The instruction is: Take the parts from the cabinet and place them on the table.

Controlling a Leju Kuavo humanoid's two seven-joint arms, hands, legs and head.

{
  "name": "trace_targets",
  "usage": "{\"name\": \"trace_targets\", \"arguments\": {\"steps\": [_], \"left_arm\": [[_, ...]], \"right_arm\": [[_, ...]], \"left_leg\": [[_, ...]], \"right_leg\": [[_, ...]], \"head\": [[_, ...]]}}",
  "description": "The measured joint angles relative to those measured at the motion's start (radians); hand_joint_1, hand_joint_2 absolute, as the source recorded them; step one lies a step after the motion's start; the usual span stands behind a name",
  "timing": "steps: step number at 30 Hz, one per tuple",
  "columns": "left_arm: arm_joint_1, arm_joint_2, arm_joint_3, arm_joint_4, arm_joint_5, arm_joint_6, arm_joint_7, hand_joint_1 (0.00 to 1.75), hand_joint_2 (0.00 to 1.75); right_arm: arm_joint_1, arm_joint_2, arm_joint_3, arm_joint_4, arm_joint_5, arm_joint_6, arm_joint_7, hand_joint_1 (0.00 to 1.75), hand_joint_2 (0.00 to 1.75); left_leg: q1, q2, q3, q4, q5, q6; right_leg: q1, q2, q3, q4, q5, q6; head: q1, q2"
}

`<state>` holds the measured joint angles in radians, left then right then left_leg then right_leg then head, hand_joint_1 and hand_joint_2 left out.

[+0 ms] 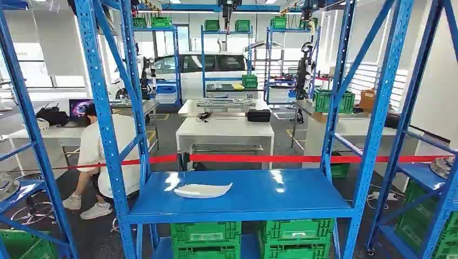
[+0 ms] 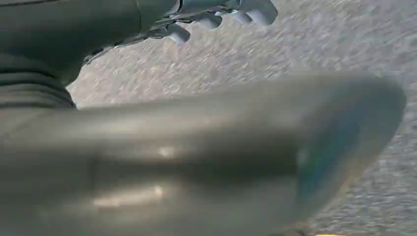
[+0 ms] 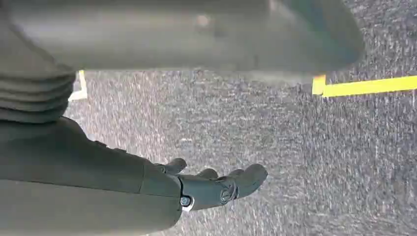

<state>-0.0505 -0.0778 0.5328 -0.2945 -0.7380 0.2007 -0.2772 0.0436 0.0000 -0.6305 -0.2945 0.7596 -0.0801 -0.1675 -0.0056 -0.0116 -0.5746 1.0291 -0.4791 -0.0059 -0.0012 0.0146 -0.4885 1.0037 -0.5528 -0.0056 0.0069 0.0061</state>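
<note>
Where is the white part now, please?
In the head view, the white part lies on the blue shelf, left of its centre, above the green crates.

Part (image 1: 202, 190) lies on shelf (image 1: 291, 197), left of ctr. Crates (image 1: 206, 237) under shelf. Tape (image 1: 302, 158) runs behind; surface (image 1: 226, 128) further back, person (image 1: 102, 156) to left.

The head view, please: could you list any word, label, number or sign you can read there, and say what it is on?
None can be read.
White part on the blue shelf: no marking visible.
Green crates: no legible label.
Laptop screen: a picture, too small for text.
Red tape: plain.
</note>
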Motion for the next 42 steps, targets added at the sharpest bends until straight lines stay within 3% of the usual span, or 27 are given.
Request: {"name": "trace_targets", "arguments": {"steps": [11,19,33,38,42], "left_arm": [[-0.179,-0.007,0.026,0.015,-0.268,0.012,-0.126,0.00,0.00],[-0.354,-0.037,-0.054,0.015,-0.440,-0.001,-0.222,0.00,0.00],[-0.642,-0.173,-0.369,-0.054,-0.595,-0.017,-0.352,0.00,0.00],[-0.725,-0.212,-0.511,-0.113,-0.580,-0.016,-0.333,0.00,0.00],[-0.800,-0.211,-0.619,-0.157,-0.545,-0.016,-0.269,0.00,0.00]], "right_arm": [[-0.044,0.023,-0.120,0.041,0.215,-0.005,-0.064,0.00,0.00],[-0.072,0.030,-0.163,0.062,0.314,0.030,-0.098,0.00,0.00],[-0.110,0.031,-0.200,0.072,0.405,0.071,-0.116,0.00,0.00],[-0.112,0.031,-0.218,0.074,0.412,0.076,-0.116,0.00,0.00],[-0.113,0.031,-0.228,0.076,0.413,0.079,-0.119,0.00,0.00]], "left_leg": [[0.000,0.000,0.001,0.000,0.002,0.000],[0.000,0.000,0.002,0.001,0.002,0.001],[-0.002,-0.001,0.002,0.002,0.004,0.003],[-0.002,-0.002,0.001,0.002,0.004,0.003],[-0.002,-0.002,0.002,0.002,0.004,0.003]], "right_leg": [[0.000,0.000,0.001,0.000,0.001,0.001],[0.000,0.000,0.001,0.000,0.003,0.003],[-0.002,0.000,0.003,0.000,0.005,0.005],[-0.003,0.000,0.003,0.000,0.005,0.006],[-0.002,0.000,0.003,0.000,0.005,0.006]], "head": [[0.000,0.000],[0.000,0.000],[0.000,0.000],[0.000,0.000],[0.000,0.000]]}}
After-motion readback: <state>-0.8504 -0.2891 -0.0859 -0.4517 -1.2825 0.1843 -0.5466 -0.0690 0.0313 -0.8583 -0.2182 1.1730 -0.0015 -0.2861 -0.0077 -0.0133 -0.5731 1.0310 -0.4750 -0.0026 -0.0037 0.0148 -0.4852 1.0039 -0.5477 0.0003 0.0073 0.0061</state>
